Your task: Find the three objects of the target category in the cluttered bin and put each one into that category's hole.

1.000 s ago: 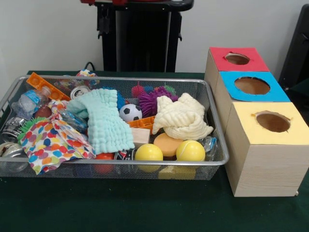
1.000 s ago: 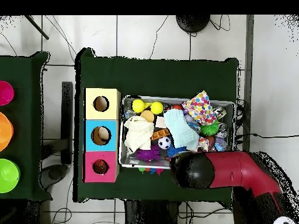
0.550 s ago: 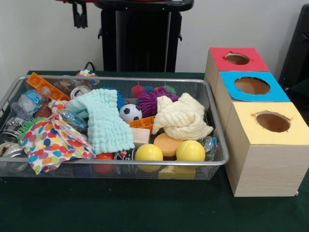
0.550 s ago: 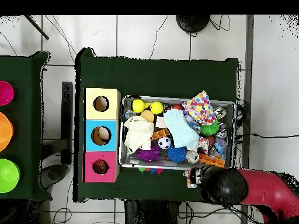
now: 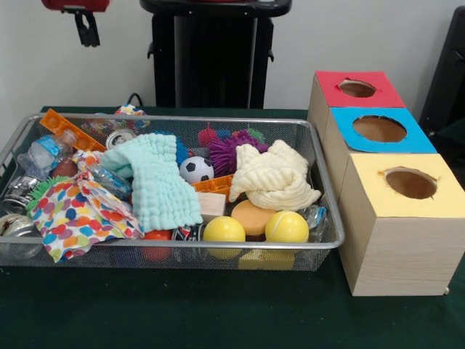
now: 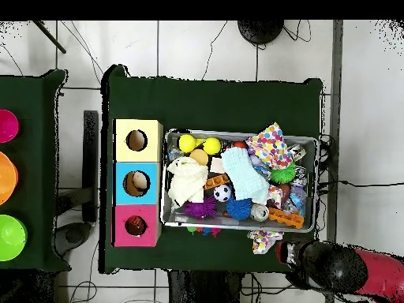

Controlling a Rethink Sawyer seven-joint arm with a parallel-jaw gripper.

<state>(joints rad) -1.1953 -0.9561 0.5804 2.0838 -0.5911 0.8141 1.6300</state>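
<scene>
A wire mesh bin (image 5: 328, 190) (image 6: 240, 134) holds a jumble of things. At its front lie two yellow balls (image 5: 224, 229) (image 5: 287, 227) beside an orange disc (image 5: 251, 216). A small soccer ball (image 5: 195, 169) (image 6: 222, 192) and a purple spiky ball (image 5: 227, 151) sit mid-bin. Three cloths lie on top: cream (image 5: 275, 177), mint (image 5: 158, 187) and polka-dot (image 5: 75, 213). Three boxes with round holes stand beside the bin: red (image 5: 357, 88), blue (image 5: 378, 129), yellow (image 5: 409, 182). My gripper (image 5: 87, 30) hangs high beyond the bin's far left corner, holding nothing. In the overhead view only the arm (image 6: 341, 268) shows, off the bin.
Cans (image 5: 120, 137), a plastic bottle (image 5: 45, 154) and an orange block (image 5: 67, 128) crowd the bin's left end. A small colourful item (image 6: 264, 239) lies on the green cloth just outside the bin. Pink, orange and green bowls (image 6: 6, 181) stand on a second table.
The arm has swung away from over the bin, leftward in the front view, to beyond the bin's corner. Nothing in the bin has moved.
</scene>
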